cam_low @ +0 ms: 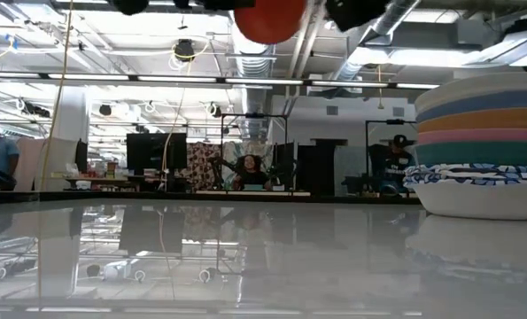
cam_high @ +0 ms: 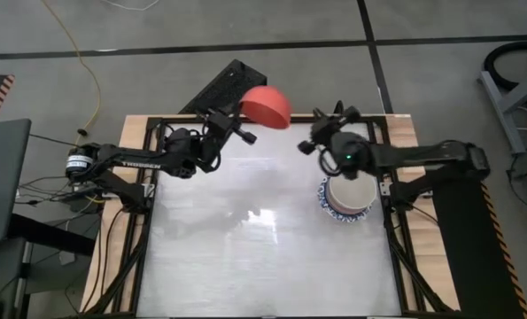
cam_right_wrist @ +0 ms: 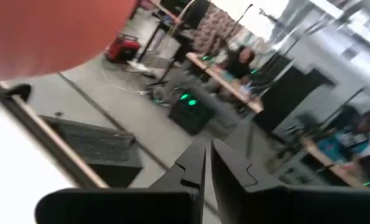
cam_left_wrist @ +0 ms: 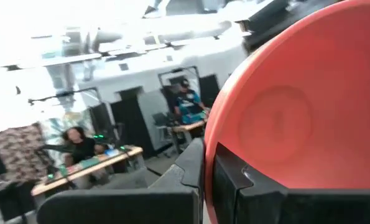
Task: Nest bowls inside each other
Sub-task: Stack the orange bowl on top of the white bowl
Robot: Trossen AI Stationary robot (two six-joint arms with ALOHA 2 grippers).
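Fingers (cam_left_wrist: 200,171) pinch red bowl (cam_high: 266,106) above glossy white table (cam_high: 263,257).

red bowl (cam_high: 267,106) | stack of bowls (cam_low: 481,146): cream, blue, orange, pink, green bands; blue-patterned white rims | table (cam_high: 245,257): white

left hand (cam_high: 242,124) grips red bowl (cam_high: 267,106) | right hand (cam_high: 321,133) beside stack (cam_high: 347,199)

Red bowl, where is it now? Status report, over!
Left gripper shut on red bowl, held high over table's far edge. Right gripper empty, nearly shut, above stack of bowls. Path to stack clear except the right arm.
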